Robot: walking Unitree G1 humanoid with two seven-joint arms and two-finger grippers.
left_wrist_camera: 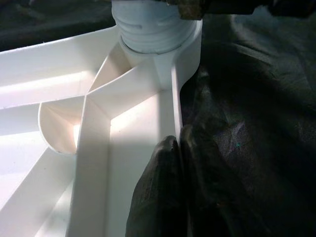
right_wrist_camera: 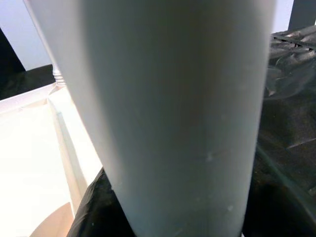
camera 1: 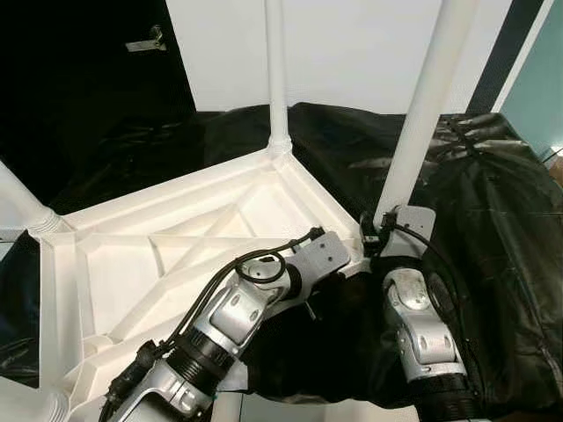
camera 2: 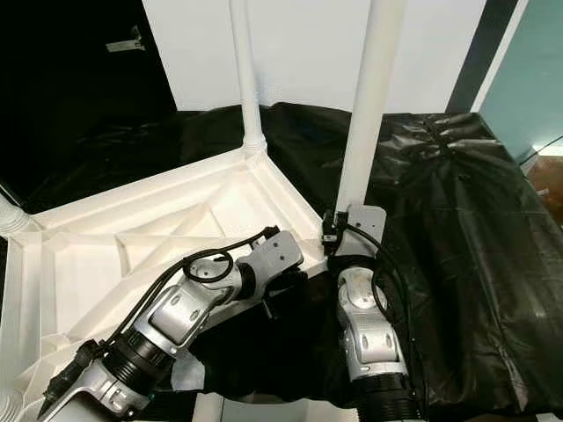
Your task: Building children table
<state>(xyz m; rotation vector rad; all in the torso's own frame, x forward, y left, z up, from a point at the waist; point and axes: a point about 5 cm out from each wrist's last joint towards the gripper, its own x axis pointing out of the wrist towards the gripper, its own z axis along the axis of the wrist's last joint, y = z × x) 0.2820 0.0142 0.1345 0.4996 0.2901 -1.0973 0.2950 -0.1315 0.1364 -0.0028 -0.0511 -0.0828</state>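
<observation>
The white plastic table (camera 1: pixel 176 237) lies upside down on black cloth, ribbed underside up. Four legs stand in its corners: a far one (camera 1: pixel 276 70), one at the left (camera 1: pixel 22 207), a near left one, and a near right one (camera 1: pixel 422 114). My left gripper (left_wrist_camera: pixel 175 187) is shut on the table's thin rim wall (left_wrist_camera: pixel 174 103), one black finger (left_wrist_camera: pixel 155 197) inside it, a short way from the threaded corner socket (left_wrist_camera: pixel 153 24). My right gripper (camera 1: pixel 376 230) sits at the base of the near right leg (right_wrist_camera: pixel 173 113), closed around it, with the leg pressed right up to the wrist camera.
Crinkled black cloth (camera 1: pixel 493 202) covers the surface to the right and behind the table. A white wall (camera 1: pixel 352 44) rises behind, with a dark area at the back left. A teal panel (camera 1: pixel 541 88) stands at the far right.
</observation>
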